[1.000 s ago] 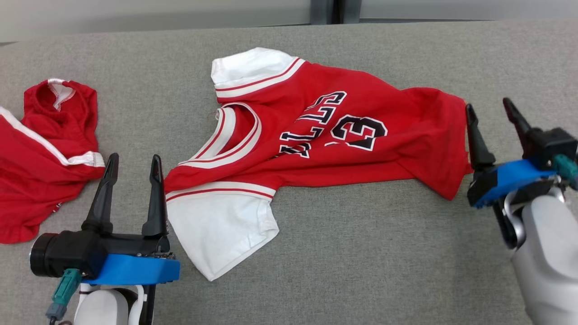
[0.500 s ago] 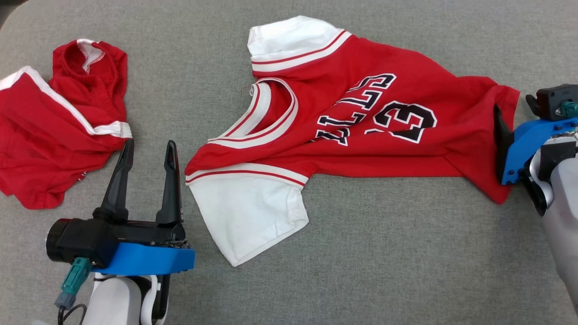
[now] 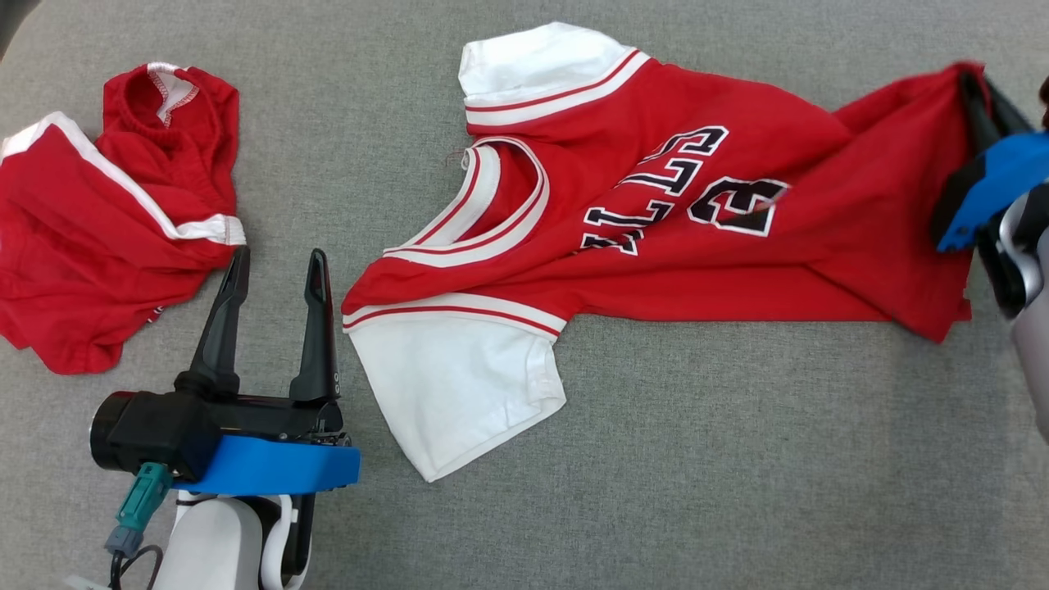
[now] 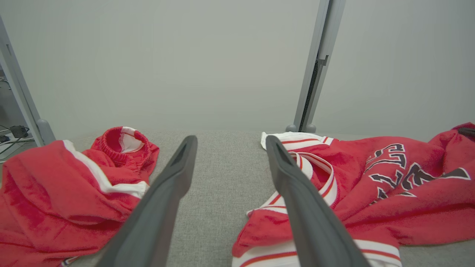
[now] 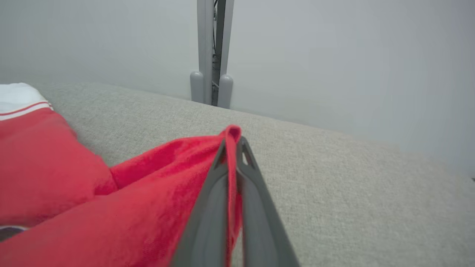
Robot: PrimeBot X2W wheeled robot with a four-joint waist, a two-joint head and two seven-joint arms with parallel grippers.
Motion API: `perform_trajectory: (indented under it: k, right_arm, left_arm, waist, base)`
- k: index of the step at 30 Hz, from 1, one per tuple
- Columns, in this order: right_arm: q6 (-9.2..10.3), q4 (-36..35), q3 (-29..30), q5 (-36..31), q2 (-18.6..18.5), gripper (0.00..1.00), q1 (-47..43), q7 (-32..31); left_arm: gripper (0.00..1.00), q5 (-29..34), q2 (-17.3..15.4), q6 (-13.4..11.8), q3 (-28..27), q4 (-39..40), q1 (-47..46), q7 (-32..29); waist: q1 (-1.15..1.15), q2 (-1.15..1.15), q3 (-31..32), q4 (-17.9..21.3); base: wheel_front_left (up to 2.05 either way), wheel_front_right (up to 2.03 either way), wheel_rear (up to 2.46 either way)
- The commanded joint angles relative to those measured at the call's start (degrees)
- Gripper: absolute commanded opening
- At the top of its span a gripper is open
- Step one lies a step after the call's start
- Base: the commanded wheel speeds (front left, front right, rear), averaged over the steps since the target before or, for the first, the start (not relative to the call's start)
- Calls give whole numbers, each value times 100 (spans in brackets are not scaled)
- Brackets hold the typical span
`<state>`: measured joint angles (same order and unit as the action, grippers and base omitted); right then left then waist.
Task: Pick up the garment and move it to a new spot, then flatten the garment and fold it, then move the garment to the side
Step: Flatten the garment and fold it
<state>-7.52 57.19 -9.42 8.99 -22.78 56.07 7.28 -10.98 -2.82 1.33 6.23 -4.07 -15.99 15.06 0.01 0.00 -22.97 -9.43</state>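
The right gripper (image 5: pixel 233 148), spread a second earlier, pinched the shirt (image 3: pixel 819 254) by its hem and lifted it near the right edge of the table (image 3: pixel 737 459), starting the pickup; the left gripper (image 3: pixel 279 260) stayed spread

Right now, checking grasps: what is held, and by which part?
The right gripper pinches the jersey by its hem edge; the left gripper is open, holding nothing.
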Motion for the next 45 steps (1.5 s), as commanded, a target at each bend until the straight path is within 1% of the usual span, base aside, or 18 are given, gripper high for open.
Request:
perform_trajectory:
  k: [1,9,15,16,17,22,26,28,31,34,35,38,40,45]
  right_arm:
    - [6,-5,22,22,-46,0,175,107]
    - [5,200,17,-232,73,0,983,396]
    - [6,498,122,-661,17,0,1382,593]
    - [6,576,160,-726,18,37,1422,610]
    - [6,662,214,-743,56,100,1431,625]
    - [6,861,399,-861,121,100,1348,728]
    - [5,665,540,-790,185,100,1029,788]
    - [5,294,659,-683,210,100,816,794]
    - [5,-477,805,-523,253,100,226,795]
    - [5,-1319,983,-221,434,100,-461,797]
    - [5,-1319,983,-221,434,100,-461,797]
    - [6,-2059,980,-112,517,100,-1172,797]
    - [5,-2507,985,-38,642,100,-1634,792]
    - [5,-3471,1024,-2,872,100,-2669,786]
  left_arm:
    - [100,-9,-16,-10,16,-3,-47,17]
    - [100,-60,-16,4,141,-25,-106,16]
    - [100,-138,-16,-49,255,1,-150,16]
    - [100,-146,-16,-59,268,9,-164,16]
    - [100,-148,-16,-62,275,13,-172,17]
    - [100,-99,-16,-94,238,26,-174,17]
    - [100,-9,-17,-59,128,50,-150,17]
    - [100,53,-17,-37,57,59,-109,16]
    - [100,146,-17,-4,-54,47,-34,16]
    - [100,237,-18,44,-188,21,43,16]
    - [100,237,-18,44,-188,21,43,16]
    - [100,324,-16,89,-323,-16,158,16]
    - [100,370,-17,122,-398,-38,233,16]
    - [100,489,-18,128,-571,-134,453,17]
  waist:
    - [-1,0,7,5]
    - [-1,0,-64,-107]
    - [-1,0,-205,-249]
    - [-1,0,-228,-261]
    - [-1,0,-241,-265]
    - [-1,0,-235,-195]
    - [-1,0,-120,-32]
    - [-1,0,-46,66]
    - [-1,0,99,225]
    - [-1,0,284,390]
    - [-1,0,284,390]
    - [-1,0,484,555]
    - [-1,0,602,641]
    - [-1,0,916,838]
  base:
    - [0,0,0]
    - [0,0,0]
    - [0,0,0]
    - [0,0,0]
    - [0,0,0]
    - [0,0,0]
    - [0,0,0]
    - [0,0,0]
    - [0,0,0]
    - [0,0,0]
    - [0,0,0]
    - [0,0,0]
    - [0,0,0]
    - [0,0,0]
